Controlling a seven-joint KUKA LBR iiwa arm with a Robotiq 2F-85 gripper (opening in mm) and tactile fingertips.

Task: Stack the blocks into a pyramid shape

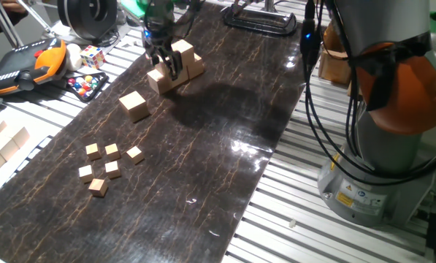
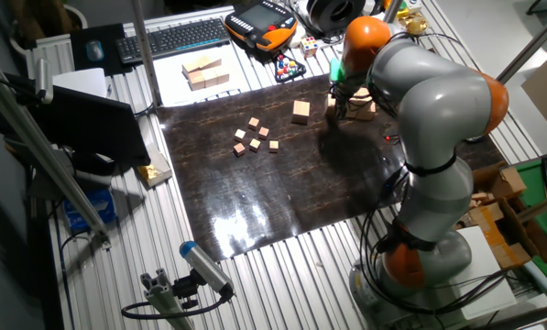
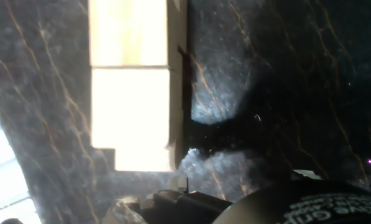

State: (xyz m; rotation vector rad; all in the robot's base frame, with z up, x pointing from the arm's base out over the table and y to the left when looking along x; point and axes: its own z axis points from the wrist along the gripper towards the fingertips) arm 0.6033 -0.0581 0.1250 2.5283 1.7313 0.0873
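A: While the six small wooden cubes [image 1: 105, 166] sit on the left part of the dark marbled mat [image 1: 203, 168], which block comes next?

B: The lone light-tan wooden cube [image 1: 134, 105] mid-mat. First the black two-finger gripper [image 1: 162, 64], low over the light-tan block cluster [image 1: 175, 67] at the mat's far edge, should lift straight up; its fingers are apart.

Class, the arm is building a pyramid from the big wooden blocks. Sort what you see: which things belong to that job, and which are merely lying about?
Belongs to the job:
- lone large block
- cluster of large blocks under the claw

Just lying about:
- six small cubes
- multicoloured puzzle cube
- keyboard
- orange-and-black pendant
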